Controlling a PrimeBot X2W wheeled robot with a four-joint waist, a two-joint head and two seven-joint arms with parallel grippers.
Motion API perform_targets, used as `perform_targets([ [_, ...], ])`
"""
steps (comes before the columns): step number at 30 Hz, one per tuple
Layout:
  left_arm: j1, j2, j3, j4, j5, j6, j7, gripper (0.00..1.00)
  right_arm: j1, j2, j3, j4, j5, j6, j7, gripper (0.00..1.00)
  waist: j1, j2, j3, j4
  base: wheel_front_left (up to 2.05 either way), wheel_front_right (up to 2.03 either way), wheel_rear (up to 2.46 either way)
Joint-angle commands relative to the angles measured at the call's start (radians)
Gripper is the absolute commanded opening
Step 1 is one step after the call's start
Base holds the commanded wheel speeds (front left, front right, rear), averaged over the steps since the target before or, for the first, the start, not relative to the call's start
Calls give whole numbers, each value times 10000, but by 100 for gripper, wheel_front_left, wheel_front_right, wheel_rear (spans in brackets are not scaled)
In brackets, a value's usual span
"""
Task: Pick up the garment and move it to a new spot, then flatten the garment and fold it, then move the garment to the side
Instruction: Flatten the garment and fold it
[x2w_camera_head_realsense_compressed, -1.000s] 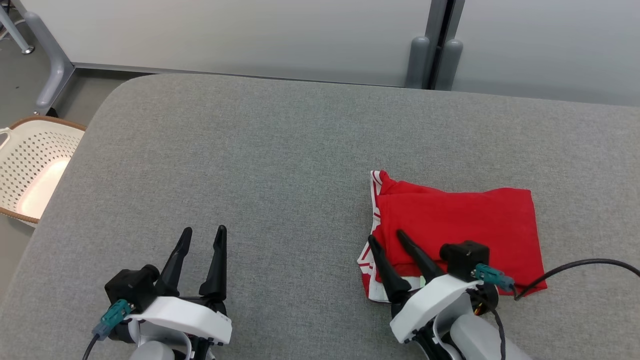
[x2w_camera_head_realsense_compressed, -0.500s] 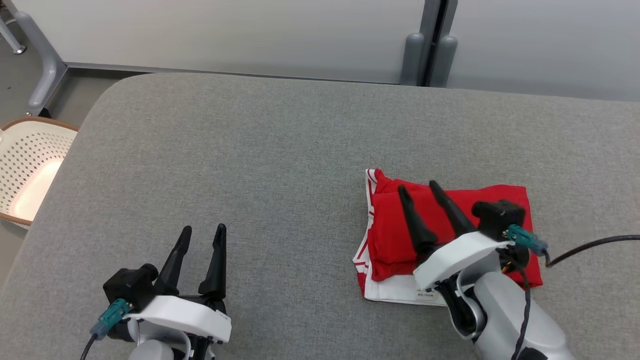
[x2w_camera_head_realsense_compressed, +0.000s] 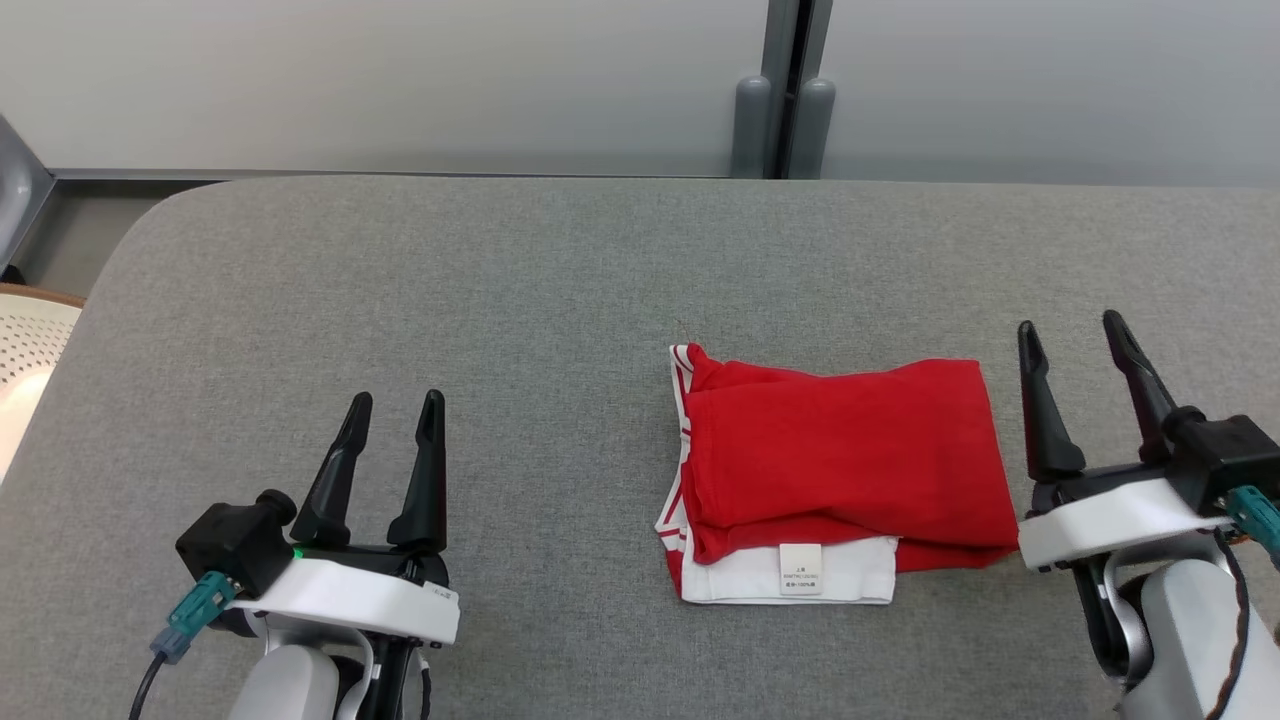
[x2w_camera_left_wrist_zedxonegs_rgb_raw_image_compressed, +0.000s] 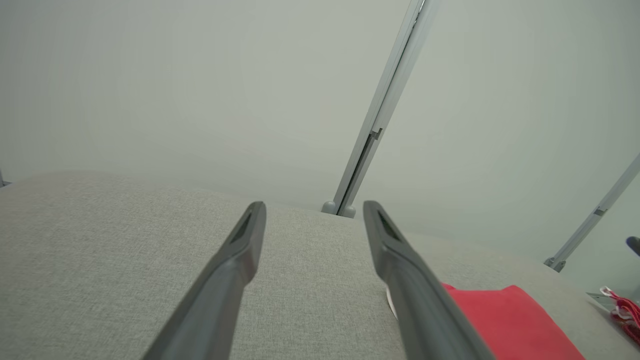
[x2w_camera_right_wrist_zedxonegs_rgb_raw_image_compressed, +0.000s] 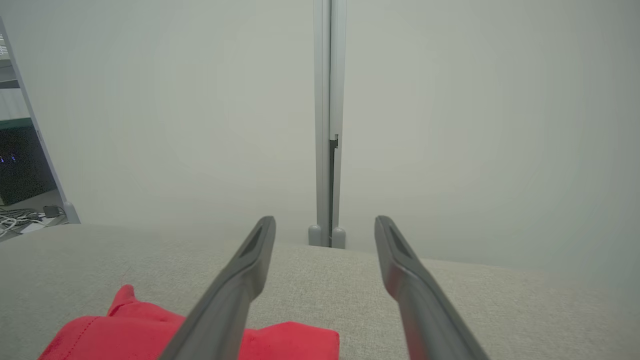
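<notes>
while right pincer (x2w_camera_head_realsense_compressed: 1068, 321) gapes, garment (x2w_camera_head_realsense_compressed: 850, 450) lies beside it (apart).

The garment (x2w_camera_head_realsense_compressed: 840, 440) is soft, matt red cloth with white cloth trim and a small white label at its 6 o'clock edge. The table (x2w_camera_head_realsense_compressed: 500, 280) under it is covered in coarse grey woven fabric. The left gripper (x2w_camera_head_realsense_compressed: 397, 398) and right gripper (x2w_camera_head_realsense_compressed: 1068, 322) each have 2 matt black fingers, seemingly plastic, on smooth, faintly glossy white shells. At 9 o'clock, the basket (x2w_camera_head_realsense_compressed: 25, 345) is perforated cream plastic.
</notes>
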Motion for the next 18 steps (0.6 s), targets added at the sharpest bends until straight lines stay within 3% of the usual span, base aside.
perform_targets([
  [1, 10, 37, 37, -58, -20, -18, 4, 100, 242, -28, -108, -227, -139, -2, -2, 100, 0, 0, -46, -69, 0, 0, 0],
  [8, 205, 34, 94, -194, 309, -18, 2, 100, 1512, 165, -881, -1524, -618, -2, -4, 100, 0, 0, -194, -339, 0, 0, 0],
  [18, 478, 31, 342, -176, 1156, 96, 4, 100, 1993, 467, -983, -1669, -516, -2, -3, 100, 0, 0, -252, -531, 0, 0, 0],
])
